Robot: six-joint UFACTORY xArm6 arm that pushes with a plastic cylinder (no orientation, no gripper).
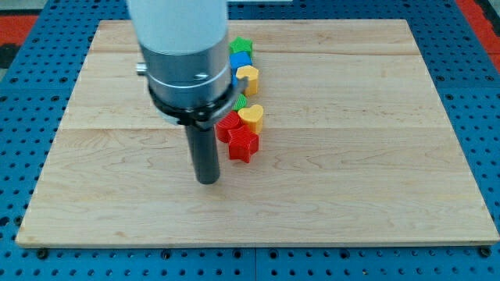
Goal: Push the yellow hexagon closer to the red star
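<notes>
The red star (244,145) lies near the board's middle. A second red block (226,126) touches it at upper left, a yellow heart-like block (251,117) sits just above it, and a small green block (239,102) peeks out behind. Farther toward the view's top, the yellow block that looks like the hexagon (248,76) sits beside a blue block (238,61) and a green star (241,45). My tip (207,181) rests on the board left of and slightly below the red star, touching no block.
The wooden board (351,156) lies on a blue perforated table. The arm's grey and white body (187,55) covers the board's upper middle-left and hides part of the blue and green blocks.
</notes>
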